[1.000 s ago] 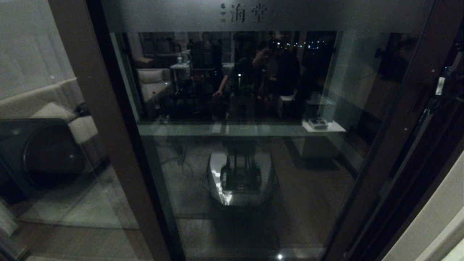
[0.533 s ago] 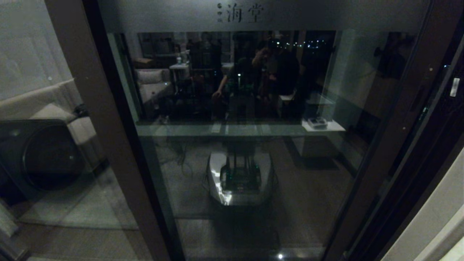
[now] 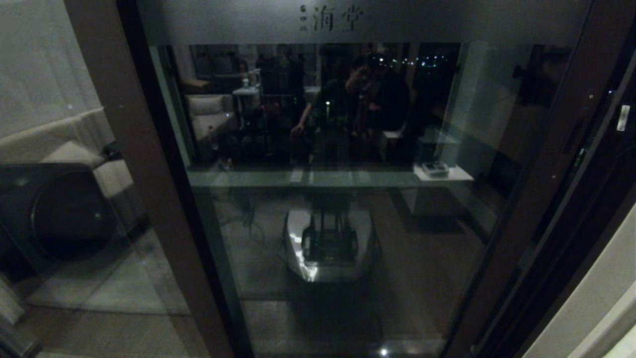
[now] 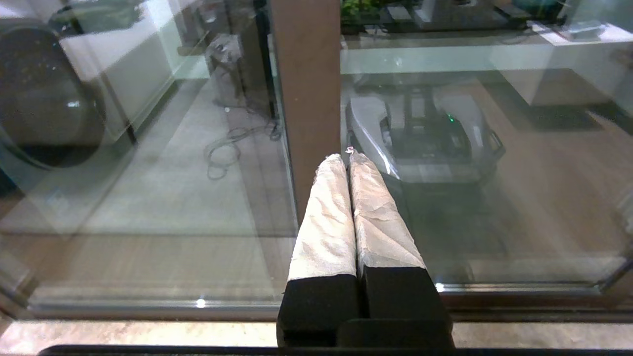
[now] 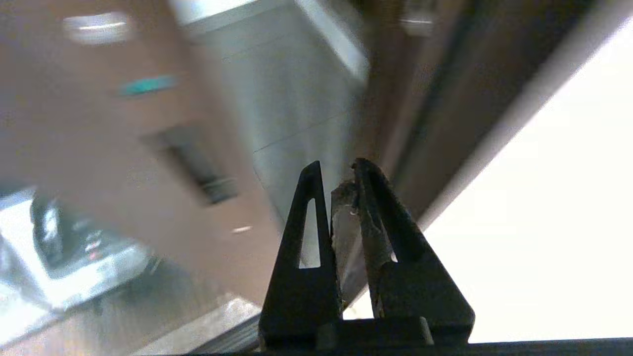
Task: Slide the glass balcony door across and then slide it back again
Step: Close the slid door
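Head view has the glass balcony door [image 3: 343, 199] filling nearly the whole picture, its frosted top band [image 3: 348, 20] with the small characters up high and its dark brown frame running down both sides. The right-hand frame post [image 3: 541, 164] sits close to the dark jamb [image 3: 611, 199] at the far right, but I can't tell if the door is fully shut or a sliver short. Whether that's the start position or the end of the return slide is just a guess from here; my read is the door sits at one end of its travel, and nothing shows how much is left.

Right gripper [image 5: 336, 173] is up by that jamb edge, fingers nearly pressed together with only a thin gap, holding nothing I can make out. Left gripper [image 4: 346, 158] hangs low in front of the left frame post [image 4: 306, 99], padded fingers [image 4: 326, 217] squeezed flat together, empty. The robot's own base [image 3: 328, 248] shows as a reflection in the glass.
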Robot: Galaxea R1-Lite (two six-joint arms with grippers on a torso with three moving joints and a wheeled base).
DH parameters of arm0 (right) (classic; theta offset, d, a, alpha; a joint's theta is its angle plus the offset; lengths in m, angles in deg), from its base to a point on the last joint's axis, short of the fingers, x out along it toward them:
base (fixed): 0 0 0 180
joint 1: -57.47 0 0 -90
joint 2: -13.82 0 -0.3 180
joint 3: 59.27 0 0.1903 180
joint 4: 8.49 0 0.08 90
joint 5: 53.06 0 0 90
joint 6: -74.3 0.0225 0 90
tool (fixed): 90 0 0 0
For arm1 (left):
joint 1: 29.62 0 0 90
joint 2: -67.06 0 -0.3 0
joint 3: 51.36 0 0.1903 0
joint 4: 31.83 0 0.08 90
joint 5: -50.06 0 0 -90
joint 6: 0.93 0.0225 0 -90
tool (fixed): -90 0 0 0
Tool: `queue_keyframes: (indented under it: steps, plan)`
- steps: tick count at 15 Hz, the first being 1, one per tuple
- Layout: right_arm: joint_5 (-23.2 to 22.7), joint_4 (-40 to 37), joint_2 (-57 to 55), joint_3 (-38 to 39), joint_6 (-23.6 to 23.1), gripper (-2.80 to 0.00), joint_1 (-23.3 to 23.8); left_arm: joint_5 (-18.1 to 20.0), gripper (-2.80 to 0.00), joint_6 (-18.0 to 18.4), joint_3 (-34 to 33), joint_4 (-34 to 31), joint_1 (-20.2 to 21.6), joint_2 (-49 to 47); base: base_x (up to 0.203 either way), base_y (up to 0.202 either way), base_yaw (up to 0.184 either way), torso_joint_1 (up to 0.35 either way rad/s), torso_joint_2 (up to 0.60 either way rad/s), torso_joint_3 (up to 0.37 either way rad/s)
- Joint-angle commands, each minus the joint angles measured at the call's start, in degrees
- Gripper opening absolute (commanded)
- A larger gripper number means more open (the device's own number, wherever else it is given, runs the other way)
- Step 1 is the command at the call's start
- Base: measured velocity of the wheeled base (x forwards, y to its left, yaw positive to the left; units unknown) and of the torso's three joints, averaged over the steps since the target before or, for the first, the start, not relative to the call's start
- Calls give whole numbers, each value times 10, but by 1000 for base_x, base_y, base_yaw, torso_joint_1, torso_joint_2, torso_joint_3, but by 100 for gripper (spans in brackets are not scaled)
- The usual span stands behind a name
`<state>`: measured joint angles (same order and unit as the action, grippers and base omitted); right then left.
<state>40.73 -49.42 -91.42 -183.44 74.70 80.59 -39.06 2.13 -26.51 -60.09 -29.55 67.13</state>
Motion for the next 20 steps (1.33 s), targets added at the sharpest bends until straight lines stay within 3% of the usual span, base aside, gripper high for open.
queue_keyframes:
  steps: [1,8,20]
  plan:
    - [-2,-1,10,12,-1,-280,-3,0,-280,0,0,0,0,0,0,0,0,0,0,0]
    - [-4,-1,7,33,0,-280,-42,0,-280,0,0,0,0,0,0,0,0,0,0,0]
    - [1,0,-36,-5,2,-280,-70,0,-280,0,0,0,0,0,0,0,0,0,0,0]
